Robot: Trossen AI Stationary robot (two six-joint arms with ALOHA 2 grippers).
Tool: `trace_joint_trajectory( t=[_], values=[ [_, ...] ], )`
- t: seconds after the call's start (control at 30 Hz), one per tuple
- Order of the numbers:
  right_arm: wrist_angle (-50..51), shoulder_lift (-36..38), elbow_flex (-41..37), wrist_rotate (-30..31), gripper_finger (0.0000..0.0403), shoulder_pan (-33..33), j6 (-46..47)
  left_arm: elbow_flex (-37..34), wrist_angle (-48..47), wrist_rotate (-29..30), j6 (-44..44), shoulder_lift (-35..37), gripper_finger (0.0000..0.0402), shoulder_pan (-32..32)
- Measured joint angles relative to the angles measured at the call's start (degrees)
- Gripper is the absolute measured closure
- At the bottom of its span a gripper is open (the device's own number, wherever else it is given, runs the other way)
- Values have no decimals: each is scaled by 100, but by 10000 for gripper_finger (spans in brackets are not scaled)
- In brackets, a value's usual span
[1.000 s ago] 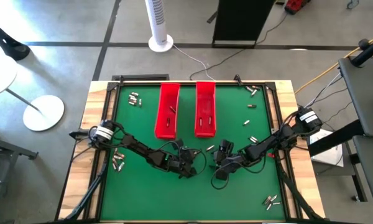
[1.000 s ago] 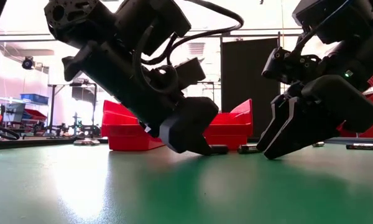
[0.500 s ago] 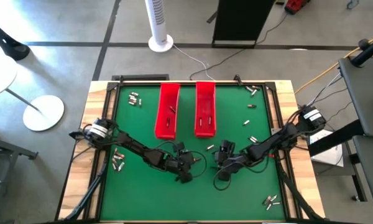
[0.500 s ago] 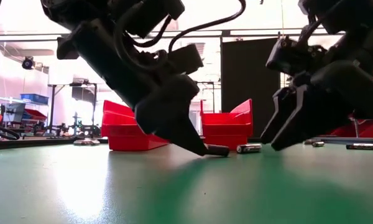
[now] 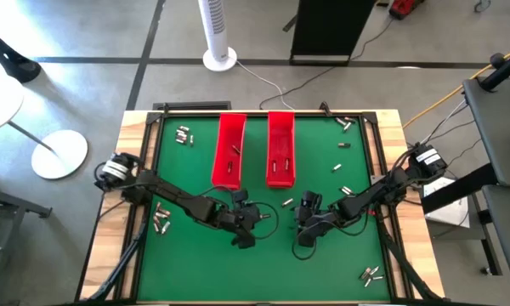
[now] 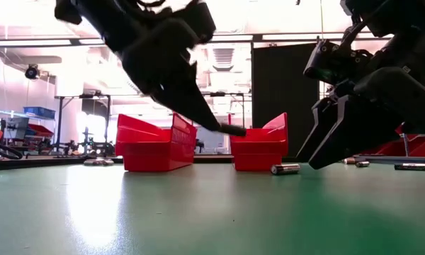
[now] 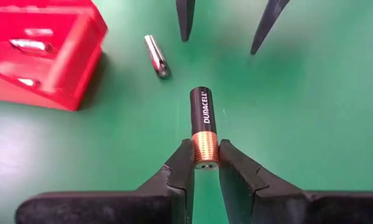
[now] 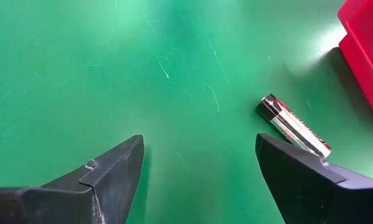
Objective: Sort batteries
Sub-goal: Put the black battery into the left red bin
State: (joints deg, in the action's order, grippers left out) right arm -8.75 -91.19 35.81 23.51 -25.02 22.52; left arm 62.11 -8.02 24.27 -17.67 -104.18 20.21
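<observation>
Clamped in the left claw (image 7: 205, 163) is a black-and-copper battery (image 7: 203, 124), gripped at its copper end between the two fingers and carried clear of the green worktop (image 5: 204, 263), as seen in the low view, where the claw (image 6: 223, 129) is raised in front of the two red trays. Just beyond it on the worktop, a silvery battery (image 7: 156, 56) is seen lying loose beside the near end of the right-hand red tray (image 5: 280, 149), with the left-hand red tray (image 5: 229, 151) standing parallel alongside; several small batteries can be made out inside the trays. The right claw (image 8: 199, 162) is held with its fingers wide apart and nothing between them, low over the middle of the worktop, with the silvery battery (image 8: 293, 126) lying just ahead of one fingertip. In the high view the two claws are placed near each other, the left (image 5: 245, 223) and the right (image 5: 303, 223), toward the near half of the worktop. Other batteries are scattered in small clusters: near the far left corner (image 5: 184, 133), by the left edge (image 5: 161, 218), along the right side (image 5: 343, 146) and at the near right corner (image 5: 371, 274).
</observation>
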Motion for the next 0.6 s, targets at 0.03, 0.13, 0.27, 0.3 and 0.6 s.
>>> trace_joint_trajectory(
  t=[0.03, 0.13, 0.27, 0.3, 0.6],
  values=[
    [4, 0, 0, 2, 96, 0, 0, 2, -77, 2, 42, 97, 363, 0],
    [2, 1, 0, 4, 91, 0, 0, 2, -484, -128, 164, 456, 363, -20],
    [0, 1, 0, 3, 86, 0, 0, 2, -923, -287, 429, 1047, 363, -97],
    [0, 0, 0, 4, 85, 0, 0, 8, -1009, -293, 496, 1196, 363, -138],
    [11, 0, -4, 3, 96, 0, 89, 11, -2614, -749, 934, 2468, 363, -992]
  ],
)
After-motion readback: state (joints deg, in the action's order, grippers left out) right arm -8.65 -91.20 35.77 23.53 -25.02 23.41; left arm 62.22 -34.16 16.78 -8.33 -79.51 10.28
